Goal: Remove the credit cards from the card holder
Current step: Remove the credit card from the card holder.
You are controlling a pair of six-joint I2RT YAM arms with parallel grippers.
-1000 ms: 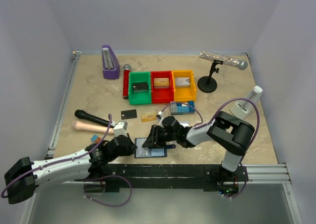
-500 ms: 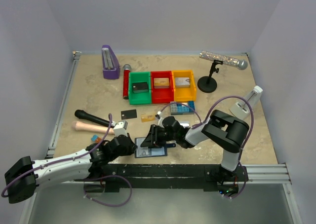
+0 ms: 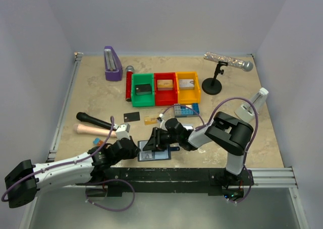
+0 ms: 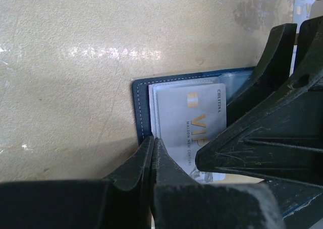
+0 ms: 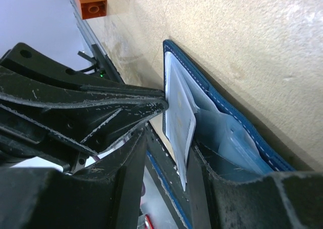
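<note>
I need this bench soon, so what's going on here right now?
The robot is emptying a navy card holder that lies open at the table's near edge. The left hand, shut, has its tip at the holder's edge. The right hand has a finger on either side of a pale VIP card sticking out of a pocket; whether it grips the card is unclear. A black card and a gold card already lie on the table beyond.

Card holder (image 4: 143,95) stitched, matt leather-look; credit card (image 4: 189,123) glossy smooth plastic; table (image 4: 75,88) marbled stone-look, slight sheen.
</note>
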